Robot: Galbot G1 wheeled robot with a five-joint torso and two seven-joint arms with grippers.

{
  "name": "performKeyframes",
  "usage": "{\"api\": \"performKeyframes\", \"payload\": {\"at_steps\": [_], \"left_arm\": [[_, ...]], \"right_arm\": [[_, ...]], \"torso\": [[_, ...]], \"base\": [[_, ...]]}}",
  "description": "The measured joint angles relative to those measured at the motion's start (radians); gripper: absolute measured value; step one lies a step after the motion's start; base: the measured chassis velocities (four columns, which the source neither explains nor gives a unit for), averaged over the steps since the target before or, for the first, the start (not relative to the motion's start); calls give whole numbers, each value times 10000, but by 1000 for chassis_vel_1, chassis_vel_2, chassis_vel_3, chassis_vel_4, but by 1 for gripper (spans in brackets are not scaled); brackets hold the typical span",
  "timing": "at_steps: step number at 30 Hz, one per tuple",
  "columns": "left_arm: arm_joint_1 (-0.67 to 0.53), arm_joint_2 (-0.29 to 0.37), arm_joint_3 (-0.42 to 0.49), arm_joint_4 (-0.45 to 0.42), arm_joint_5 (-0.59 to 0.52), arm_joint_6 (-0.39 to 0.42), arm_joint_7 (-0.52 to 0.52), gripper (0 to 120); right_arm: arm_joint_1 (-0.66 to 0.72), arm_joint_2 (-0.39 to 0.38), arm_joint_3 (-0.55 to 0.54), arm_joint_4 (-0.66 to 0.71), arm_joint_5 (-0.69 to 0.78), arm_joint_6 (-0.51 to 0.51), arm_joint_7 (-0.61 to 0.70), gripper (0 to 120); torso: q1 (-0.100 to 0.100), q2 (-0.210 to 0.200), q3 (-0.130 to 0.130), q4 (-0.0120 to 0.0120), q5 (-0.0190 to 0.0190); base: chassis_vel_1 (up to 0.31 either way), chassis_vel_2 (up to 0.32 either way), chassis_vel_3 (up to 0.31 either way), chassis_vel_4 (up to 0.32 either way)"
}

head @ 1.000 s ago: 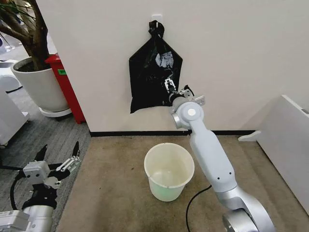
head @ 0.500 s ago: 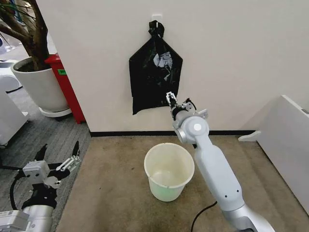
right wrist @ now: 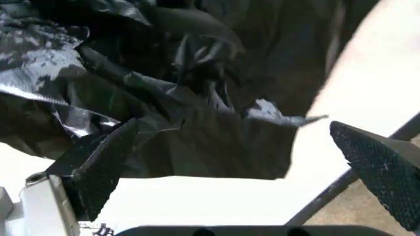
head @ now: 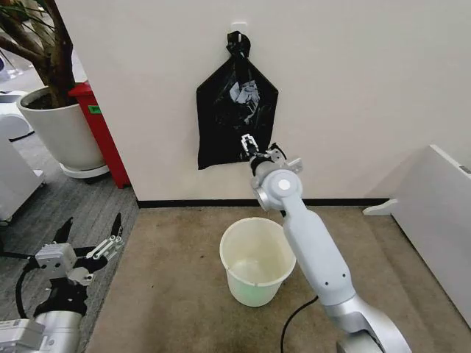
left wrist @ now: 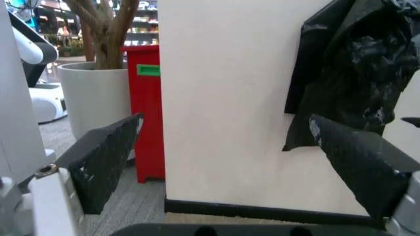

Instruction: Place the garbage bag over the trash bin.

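Note:
The garbage bag is in view. A flat, house-shaped black bag [head: 232,121] with a knotted top hangs from a hook on the white wall. My right gripper [head: 259,149] is raised to its lower right edge and stands open. In the right wrist view the crinkled bottom edge of the black bag [right wrist: 196,142] lies between the spread fingers of the right gripper [right wrist: 229,164]. The trash bin [head: 254,294], a cream-white bucket, stands open-topped on the floor below. My left gripper [head: 88,235] hangs open low at the left, its fingers [left wrist: 105,167] spread.
A large white plant pot [head: 62,132] with a tree and a red cabinet [head: 99,136] stand at the wall's left end. A white panel [head: 441,220] closes the right side. A black cable [head: 294,323] lies on the brown carpet by my right arm.
My right gripper dropped from the bag's face to below its edge, then shifted left and a little up to the bag's lower right edge. The left arm and the bin stayed put.

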Motion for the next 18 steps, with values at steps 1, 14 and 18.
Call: {"api": "performKeyframes", "payload": {"at_steps": [1,14,18], "left_arm": [[1,-3,0,0,2,-2,1,100],[13,-45,-9,0,38,-23,7,100],[2,-46,-10,0,38,-24,10,100]], "right_arm": [[119,66,-3,-143,-36,0,-30,100],[477,197,78,-482,-123,-5,-148,100],[715,349,317,-776,-133,-4,-171,100]], "torso": [[0,0,0,0,0],[0,0,0,-1,0],[0,0,0,-1,0]], "base": [[0,0,0,0],[0,0,0,0],[0,0,0,0]]}}
